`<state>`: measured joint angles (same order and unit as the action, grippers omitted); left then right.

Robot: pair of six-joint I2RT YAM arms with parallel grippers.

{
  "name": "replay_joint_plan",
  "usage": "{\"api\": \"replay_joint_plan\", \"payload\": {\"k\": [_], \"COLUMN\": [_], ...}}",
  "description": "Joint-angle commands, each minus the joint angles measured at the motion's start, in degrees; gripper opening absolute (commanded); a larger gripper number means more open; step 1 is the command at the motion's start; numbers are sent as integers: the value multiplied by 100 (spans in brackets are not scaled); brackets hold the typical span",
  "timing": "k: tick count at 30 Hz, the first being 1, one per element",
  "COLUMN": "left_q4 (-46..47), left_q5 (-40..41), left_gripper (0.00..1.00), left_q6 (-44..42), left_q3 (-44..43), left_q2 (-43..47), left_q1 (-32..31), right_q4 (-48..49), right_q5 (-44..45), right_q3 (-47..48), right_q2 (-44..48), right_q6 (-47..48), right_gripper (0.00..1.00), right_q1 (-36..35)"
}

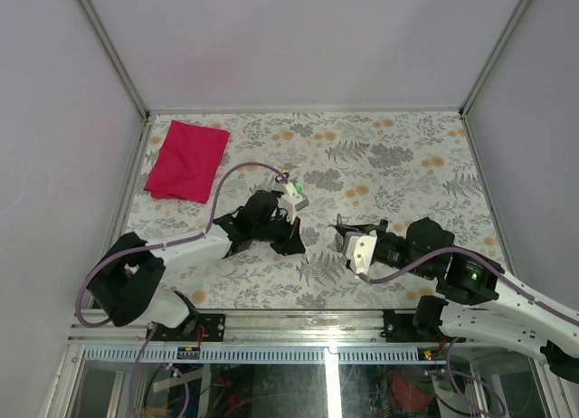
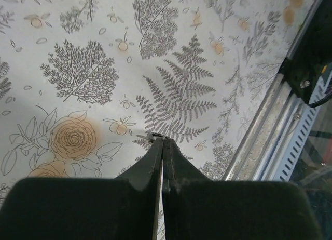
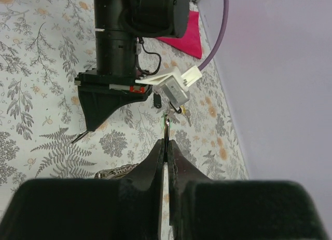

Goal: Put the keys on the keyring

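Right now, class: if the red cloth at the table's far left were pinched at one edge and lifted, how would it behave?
The red cloth lies flat and slightly creased, so it would probably droop limply. It looks thin, so likely light. A push would probably bunch it rather than slide it.

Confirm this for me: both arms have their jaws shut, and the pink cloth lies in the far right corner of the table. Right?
One thing is off: the pink cloth lies in the far left corner of the table, not the far right, as the top external view shows. Both arms do have their jaws shut.
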<state>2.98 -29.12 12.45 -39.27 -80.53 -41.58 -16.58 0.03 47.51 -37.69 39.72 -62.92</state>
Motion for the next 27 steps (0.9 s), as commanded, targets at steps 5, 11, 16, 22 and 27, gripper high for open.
{"api": "replay_joint_plan", "payload": {"k": [5, 11, 16, 22, 27], "left_q4": [300, 200, 54, 262, 75], "left_q5": [486, 524, 559, 160, -449], "left_gripper": [21, 32, 34, 41, 46], "left_q6": [50, -27, -154, -720, -1298], "left_q3": [-2, -28, -31, -22, -309], "left_q2": [-241, 32, 949, 2760, 3428], "left_q1": [-190, -192, -192, -202, -209], "right_q4": [39, -62, -199, -107, 85], "right_q5": [256, 199, -62, -385, -927], "right_q3": [-112, -224, -189, 58, 300], "right_q2": [156, 144, 90, -220, -603], "right_q6": [-423, -491, -660, -1541, -2452], "right_gripper": [0, 0, 0, 0, 0], "right_q1": [-46, -48, -46, -48, -46]}}
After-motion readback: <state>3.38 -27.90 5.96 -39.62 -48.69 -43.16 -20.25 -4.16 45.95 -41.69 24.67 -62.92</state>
